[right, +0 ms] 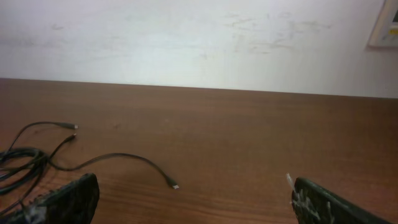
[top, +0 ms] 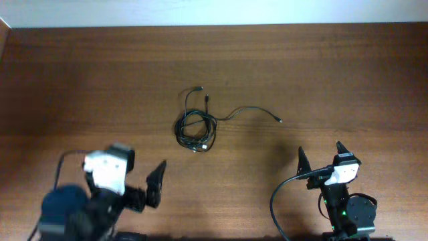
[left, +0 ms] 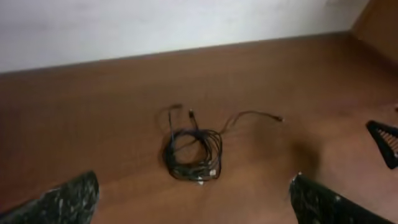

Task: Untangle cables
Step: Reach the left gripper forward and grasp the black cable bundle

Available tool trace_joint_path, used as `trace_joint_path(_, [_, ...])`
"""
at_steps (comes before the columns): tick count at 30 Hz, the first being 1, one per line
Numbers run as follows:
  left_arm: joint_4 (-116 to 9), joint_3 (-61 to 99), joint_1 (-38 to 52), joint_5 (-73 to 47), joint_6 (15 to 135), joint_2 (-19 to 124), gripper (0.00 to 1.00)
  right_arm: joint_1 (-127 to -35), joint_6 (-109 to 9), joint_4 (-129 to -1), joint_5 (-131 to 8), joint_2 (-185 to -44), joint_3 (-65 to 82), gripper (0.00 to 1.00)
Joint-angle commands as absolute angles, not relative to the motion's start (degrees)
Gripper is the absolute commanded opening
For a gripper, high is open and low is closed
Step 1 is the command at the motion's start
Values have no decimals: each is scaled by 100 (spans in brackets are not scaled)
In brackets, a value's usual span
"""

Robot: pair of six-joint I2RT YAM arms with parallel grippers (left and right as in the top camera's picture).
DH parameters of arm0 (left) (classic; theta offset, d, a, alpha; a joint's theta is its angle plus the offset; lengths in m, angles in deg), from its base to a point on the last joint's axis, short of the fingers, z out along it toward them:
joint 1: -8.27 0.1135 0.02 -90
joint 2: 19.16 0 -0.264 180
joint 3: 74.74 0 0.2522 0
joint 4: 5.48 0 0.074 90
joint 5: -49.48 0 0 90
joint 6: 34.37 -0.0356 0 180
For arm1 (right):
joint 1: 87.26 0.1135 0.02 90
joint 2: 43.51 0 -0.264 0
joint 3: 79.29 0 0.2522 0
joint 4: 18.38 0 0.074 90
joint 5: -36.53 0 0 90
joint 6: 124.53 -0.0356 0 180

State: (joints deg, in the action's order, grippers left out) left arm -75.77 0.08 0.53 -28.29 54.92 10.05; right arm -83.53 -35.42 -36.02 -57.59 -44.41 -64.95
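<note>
Left pincer (top: 144, 171) sits at the near left of the bench (top: 334, 67), its fingers spread wide apart and nothing between them. Over to the right pincer (top: 319, 150), near right: also spread, also empty, tips aimed at the far side. Neither one touches a cord; both stand well apart from the work.

Out in the middle lie the cables (top: 196, 130), roughly between the two arms and farther from the robot than either. They form one loose, roundish coil with several loops stacked on each other, and I cannot count the separate cords from here. The left wrist view looks straight at that coil (left: 191, 154); the right wrist view catches only its edge at the far left (right: 25, 163).

Progress, as I judge it: nothing is separated yet. The loops overlap, no cord lies alone, so the whole job is ahead.

Now the lie of it. The coil itself has no real direction, but one free tail (top: 257, 111) snakes out toward the robot's right and ends in a small plug (top: 279, 120). That gives the bundle a left-to-right long axis. Two shorter ends (top: 199, 89) poke toward the far edge.
</note>
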Motion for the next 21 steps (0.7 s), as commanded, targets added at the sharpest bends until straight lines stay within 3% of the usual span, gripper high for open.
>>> trace_joint_path(1, [-7899,650,81,-2129,5339,2299,99,-8395,-3559,-3632,-5730,-4413,-6521,99])
trace_joint_path(5, [-7689,659,81,-613,5341,3530,99,-8395,-3559,-3632,-5730,-4413,-6521,99])
trace_joint_path(6, [-7676,659,81,-374,5341,3823,95,-8395,-3559,-3632,-5730,-4413,-6521,99])
trace_joint_path(7, [-7680,659,81,-361,5341,3987,70,-8390,-3559,-3632,-5730,-4413,-6521,99])
trace_joint_path(8, [-7700,659,81,-361,5341,4188,11,-8390,-3559,-3632,-5730,-4413,-6521,99])
trace_joint_path(9, [-7711,659,81,-361,5346,4358,0,-8390,-3559,-3632,-5730,-4413,-6521,99])
trace_joint_path(12, [-7711,657,81,-663,5658,4675,0,-8390,-3559,-3632,-5730,-4413,-6521,99])
trace_joint_path(17, [-7722,657,-385,-2737,6845,4957,1,-8390,-3559,-3632,-5730,-4413,-6521,99])
trace_joint_path(20, [-7691,657,-887,-3441,7302,5377,9,-8390,-3559,-3632,-5730,-4413,-6521,99])
trace_joint_path(21, [-7654,657,-1099,-3463,7300,5834,21,-8390,-3559,-3632,-5730,-4415,-6521,99])
